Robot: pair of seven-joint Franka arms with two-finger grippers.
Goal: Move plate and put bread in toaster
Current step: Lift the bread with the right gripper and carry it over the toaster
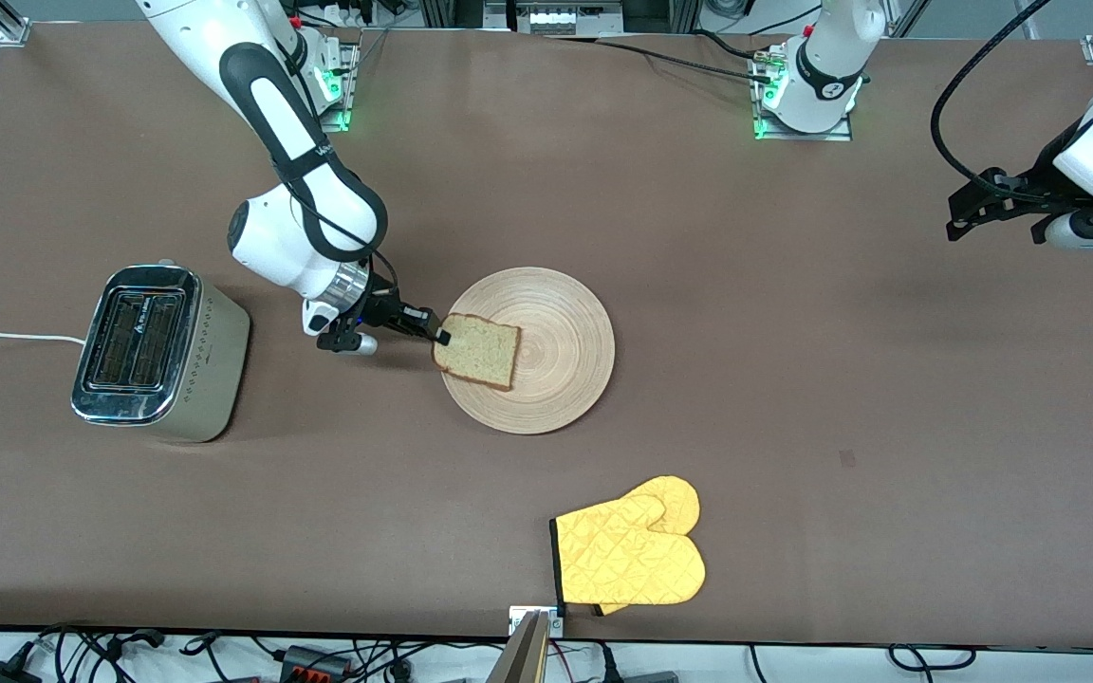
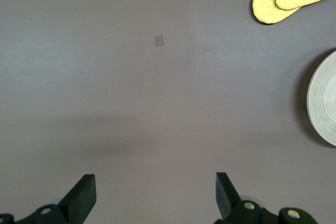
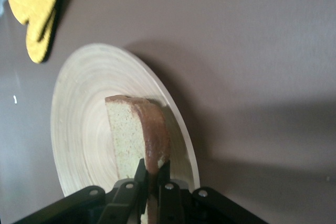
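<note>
- The right pincer (image 1: 436,333) is clamped on the crust edge of the bread (image 1: 478,352), which lies on the plate (image 1: 565,313) near the middle of the surface (image 1: 793,379).
- The toaster (image 1: 159,353) stands toward the right arm's end of the surface; its slots run from the robots' edge toward the camera's edge. The right arm is nearer.
- The left pincer (image 2: 155,195) waits with jaws spread, holding nothing, over the left arm's end.
- A yellow mitt (image 1: 630,555) lies by the camera's edge.
- The toaster's marking cannot be read.

Camera arrangement — one high view, two wrist views.
Front camera looks down across the desk (image 1: 793,379) toward both bases; wrist cameras look close along their fingers — all share the plate (image 1: 528,350).
</note>
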